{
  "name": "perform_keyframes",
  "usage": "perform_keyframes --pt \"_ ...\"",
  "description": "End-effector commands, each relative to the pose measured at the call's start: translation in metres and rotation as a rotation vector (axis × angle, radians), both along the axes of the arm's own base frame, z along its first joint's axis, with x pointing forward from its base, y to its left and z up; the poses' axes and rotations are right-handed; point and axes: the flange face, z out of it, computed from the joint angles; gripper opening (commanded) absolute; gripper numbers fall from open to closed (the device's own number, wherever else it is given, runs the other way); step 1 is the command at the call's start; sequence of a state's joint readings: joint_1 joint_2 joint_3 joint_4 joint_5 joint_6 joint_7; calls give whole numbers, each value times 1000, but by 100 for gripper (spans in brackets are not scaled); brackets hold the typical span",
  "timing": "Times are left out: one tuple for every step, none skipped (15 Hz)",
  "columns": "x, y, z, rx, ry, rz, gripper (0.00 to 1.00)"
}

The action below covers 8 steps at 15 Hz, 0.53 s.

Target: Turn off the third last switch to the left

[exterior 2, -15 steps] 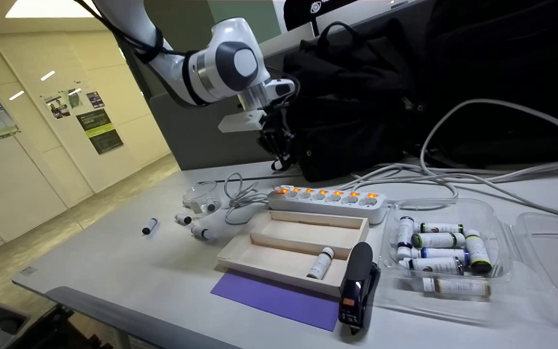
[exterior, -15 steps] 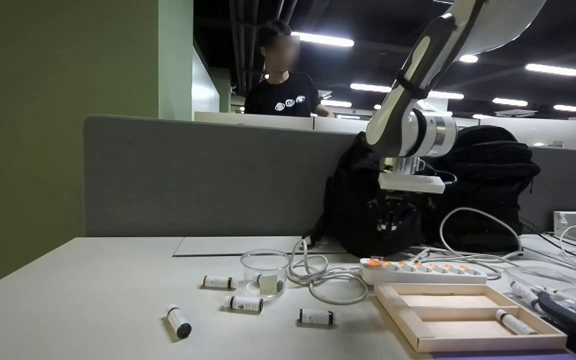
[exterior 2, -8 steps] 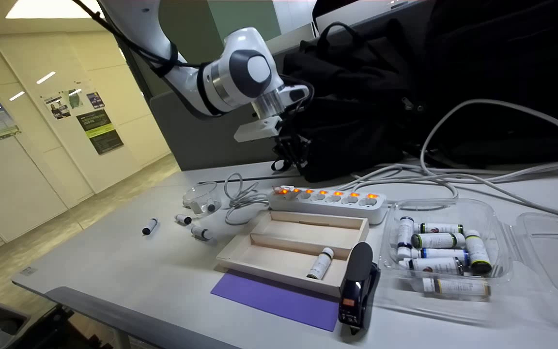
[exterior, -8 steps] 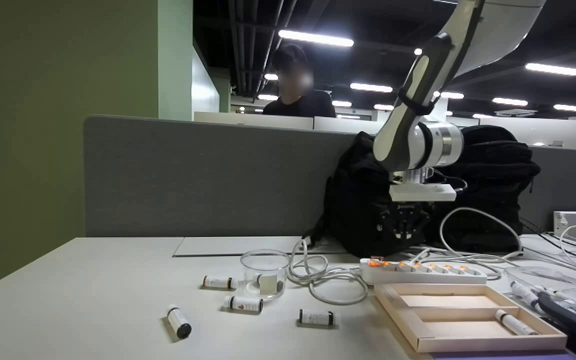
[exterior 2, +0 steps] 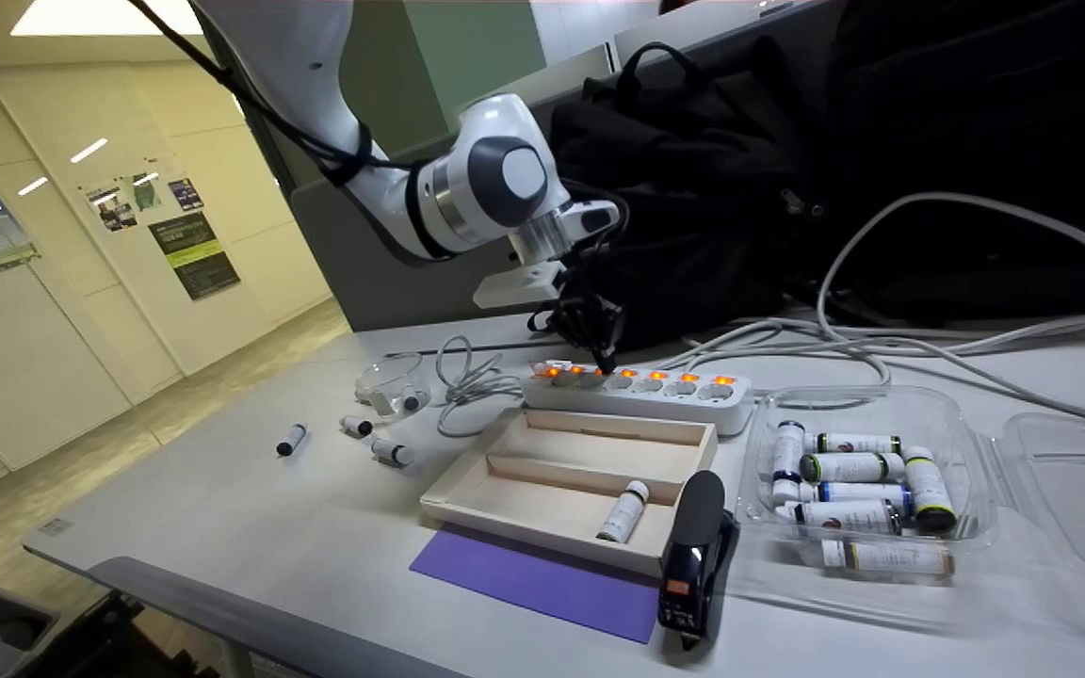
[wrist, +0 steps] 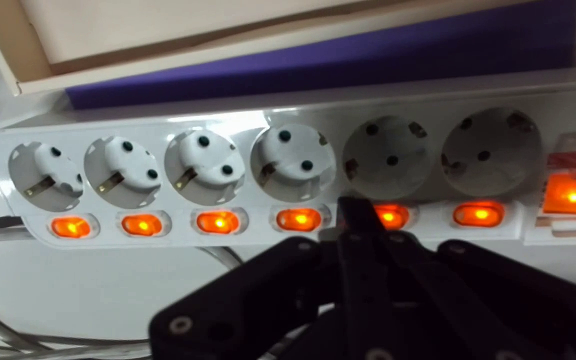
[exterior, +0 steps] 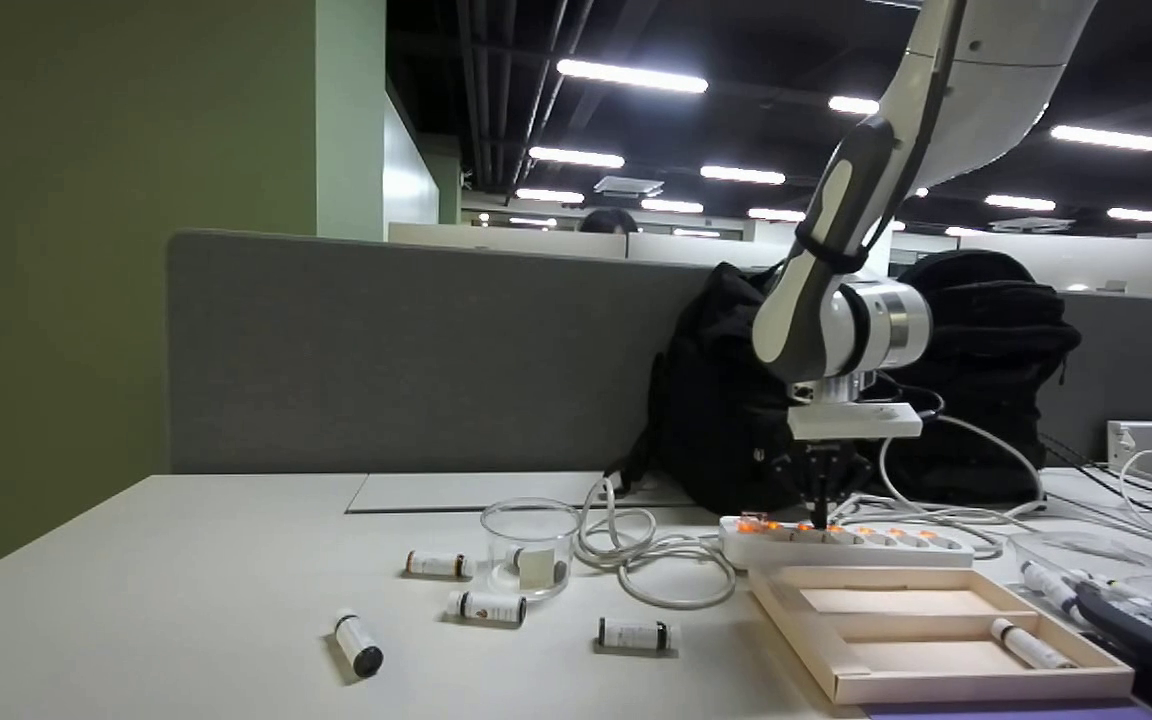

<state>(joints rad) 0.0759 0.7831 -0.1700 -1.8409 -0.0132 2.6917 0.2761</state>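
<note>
A white power strip [exterior: 766, 552] lies on the table, also seen in an exterior view [exterior 2: 637, 403] and in the wrist view [wrist: 160, 207]. Its row of orange switches is lit. My gripper [exterior: 820, 518] points down at the strip, its black fingertips together with nothing between them. In the wrist view, the fingertips [wrist: 360, 206] cover the left part of one lit switch [wrist: 393, 216]. A lit switch [wrist: 299, 219] shows to their left and another [wrist: 479, 214] to their right. I cannot tell whether the tips touch the strip. A red-framed main switch [wrist: 574, 194] is lit at the strip's end.
A wooden tray [exterior 2: 467, 513] lies close in front of the strip. Black backpacks [exterior: 721, 400] stand behind it. White cables [exterior: 676, 605] and a clear cup [exterior: 506, 525] lie to one side. A clear box [exterior 2: 962, 424] of vials and a black device [exterior 2: 698, 546] are beside the tray.
My gripper has come down and across to the switch row. Its fingertips were together and still are. The person behind the partition has sunk mostly out of sight.
</note>
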Motion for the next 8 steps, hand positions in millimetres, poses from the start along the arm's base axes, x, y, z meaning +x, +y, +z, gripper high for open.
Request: perform_keyframes --pt "9 5 7 13 -36 -29 0" --pt "10 6 8 16 -44 -29 0" --pt "11 7 9 20 -49 -30 0" --pt "12 8 8 17 -53 -29 0" --pt "12 8 7 20 -52 -28 0" --pt "12 8 6 20 -50 -29 0" --pt "11 9 4 22 -47 -30 0" --pt "11 10 3 27 -42 -30 0"
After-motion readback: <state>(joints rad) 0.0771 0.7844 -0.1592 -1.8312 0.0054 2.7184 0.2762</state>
